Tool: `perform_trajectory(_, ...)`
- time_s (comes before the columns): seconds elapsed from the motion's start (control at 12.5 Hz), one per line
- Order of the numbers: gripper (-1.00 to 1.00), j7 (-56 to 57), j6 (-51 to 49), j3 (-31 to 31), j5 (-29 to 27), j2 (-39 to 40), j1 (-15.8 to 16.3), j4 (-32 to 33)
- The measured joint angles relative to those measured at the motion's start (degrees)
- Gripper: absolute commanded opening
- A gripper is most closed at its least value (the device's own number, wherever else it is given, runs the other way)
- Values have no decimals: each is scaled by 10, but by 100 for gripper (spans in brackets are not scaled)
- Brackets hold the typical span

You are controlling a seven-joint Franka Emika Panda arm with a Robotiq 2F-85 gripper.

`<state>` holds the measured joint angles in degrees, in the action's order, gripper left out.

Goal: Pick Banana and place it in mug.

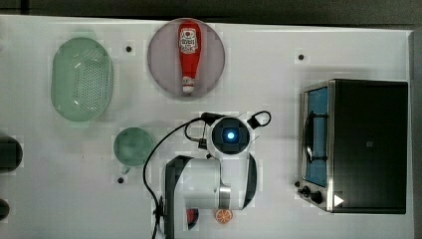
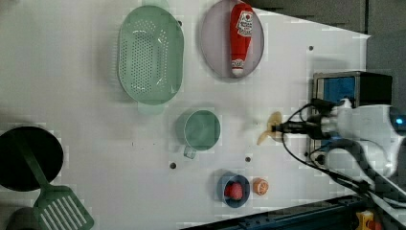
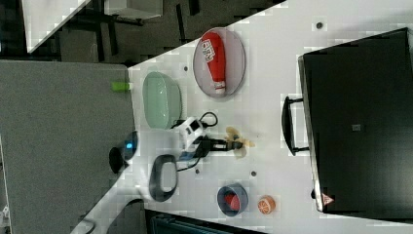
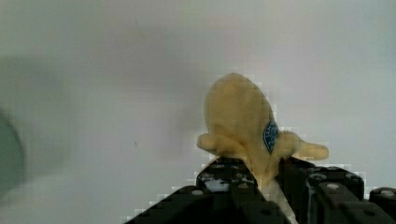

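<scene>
The pale yellow banana (image 4: 240, 121) sits between my black fingers, and my gripper (image 4: 261, 175) is shut on its stem end. In the left view the banana (image 2: 269, 129) is at my gripper (image 2: 280, 127), to the left view's right of the teal mug (image 2: 202, 129), with a gap between them. The right view shows the banana (image 3: 238, 143) at the tip of my gripper (image 3: 233, 144). In the top view the mug (image 1: 133, 146) stands upright and empty to the top view's left of my arm, which covers the banana.
A green colander (image 2: 151, 53) and a plate (image 2: 210, 43) with a ketchup bottle (image 2: 241, 38) lie beyond the mug. A toaster oven (image 1: 366, 144) stands at the top view's right. A blue bowl (image 2: 221, 191) of berries, an orange slice (image 2: 260, 186), a black pan (image 2: 14, 163) and a spatula (image 2: 60, 208) lie nearby.
</scene>
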<state>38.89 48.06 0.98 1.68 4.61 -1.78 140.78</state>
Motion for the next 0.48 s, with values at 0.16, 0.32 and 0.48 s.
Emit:
perform_trajectory(0.16,-49,0,-93,3,-18,-86,-3,-15)
perform_trajectory(0.32,-49,1,-134,6,-24,-163,-4,-60)
perform_trajectory(0.48,-49,3,-182,3,-20,-216,-5,-129)
